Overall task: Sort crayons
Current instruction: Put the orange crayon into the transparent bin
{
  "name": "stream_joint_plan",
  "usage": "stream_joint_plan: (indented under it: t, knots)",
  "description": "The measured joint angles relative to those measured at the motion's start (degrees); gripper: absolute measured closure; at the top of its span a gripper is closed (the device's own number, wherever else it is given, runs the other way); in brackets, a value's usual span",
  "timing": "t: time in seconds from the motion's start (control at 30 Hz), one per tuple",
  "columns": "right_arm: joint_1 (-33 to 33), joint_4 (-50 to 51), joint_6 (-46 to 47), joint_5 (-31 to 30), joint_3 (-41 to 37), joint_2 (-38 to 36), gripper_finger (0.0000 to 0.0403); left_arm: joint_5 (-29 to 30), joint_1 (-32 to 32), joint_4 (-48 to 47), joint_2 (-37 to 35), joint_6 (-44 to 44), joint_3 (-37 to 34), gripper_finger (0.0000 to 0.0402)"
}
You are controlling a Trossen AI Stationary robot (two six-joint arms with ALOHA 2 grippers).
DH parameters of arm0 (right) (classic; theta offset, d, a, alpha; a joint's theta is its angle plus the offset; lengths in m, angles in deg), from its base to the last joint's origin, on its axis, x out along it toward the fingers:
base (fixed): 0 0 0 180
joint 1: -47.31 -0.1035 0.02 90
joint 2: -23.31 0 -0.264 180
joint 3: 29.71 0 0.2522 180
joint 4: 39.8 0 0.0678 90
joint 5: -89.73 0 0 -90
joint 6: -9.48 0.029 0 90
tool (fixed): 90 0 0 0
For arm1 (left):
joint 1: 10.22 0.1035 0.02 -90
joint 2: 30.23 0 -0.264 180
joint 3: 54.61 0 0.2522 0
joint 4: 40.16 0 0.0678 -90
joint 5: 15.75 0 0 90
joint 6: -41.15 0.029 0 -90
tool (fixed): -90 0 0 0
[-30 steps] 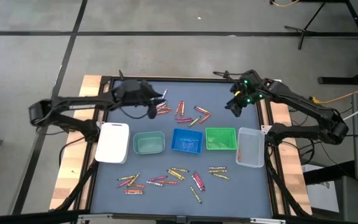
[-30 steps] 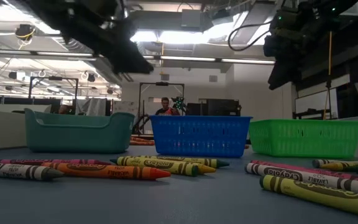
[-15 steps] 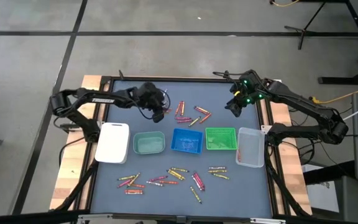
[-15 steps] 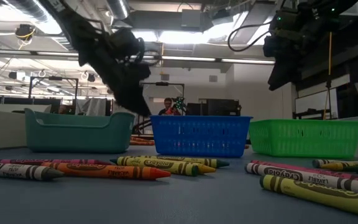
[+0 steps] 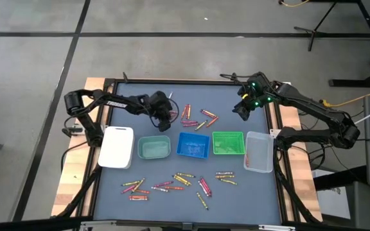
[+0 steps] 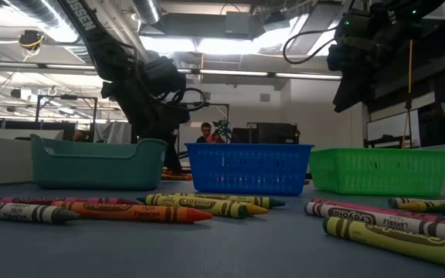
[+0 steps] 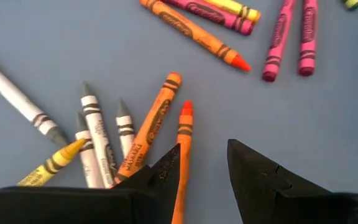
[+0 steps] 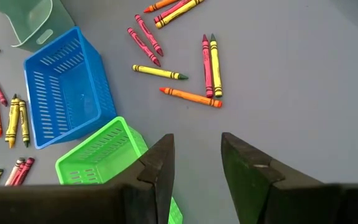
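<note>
Since a second ago the left arm has come down toward the mat: its left gripper (image 5: 164,117) now sits low over the crayon cluster at the far-left part of the mat, where earlier it hung higher up. The right gripper (image 5: 241,110) has not moved, parked above the far-right corner area.

Hidden or unclear: in the low view the left gripper's tips drop behind the teal tray (image 6: 97,162) and blue basket (image 6: 249,167), so contact with the table can't be read there. In the left wrist view the lower ends of the orange crayon (image 7: 182,155) and its neighbours are cut off by the fingers (image 7: 160,177). Contents of the clear tray (image 5: 259,151) are hard to make out.

Left jaws stand parted, nothing between them; the orange crayon lies just beside the inner edge of one finger, not gripped. Right jaws also parted, empty.

The crayons (image 5: 178,181) lie in two loose scatters, one on the far side of the tray row and one on the near side. Long axes are mixed; the orange one under the left gripper runs roughly along the fingers, tip pointing away from the wrist. Grey ones (image 7: 95,134) fan beside it.

Crayons are paper-wrapped sticks with conical tips; baskets slotted plastic, white tray (image 5: 117,147) smooth; mat flat grey-blue.
</note>
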Motion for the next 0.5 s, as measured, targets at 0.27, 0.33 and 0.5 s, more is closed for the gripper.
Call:
stream_joint_plan:
  t: [0.27, 0.33, 0.5]
  knots:
    - [0.00, 0.02, 0.02, 0.00, 0.00, 0.00, 0.0272, 1.91, 0.00, -0.17, 0.00, 0.01, 0.00, 0.0285]
    - [0.00, 0.04, 0.02, 0.00, 0.00, 0.00, 0.0272, 1.92, 0.00, -0.24, 0.00, 0.01, 0.00, 0.0285]
    - [0.00, 0.04, 0.02, 0.00, 0.00, 0.00, 0.0272, 1.98, 0.00, -0.88, 0.02, 0.00, 0.00, 0.0285]
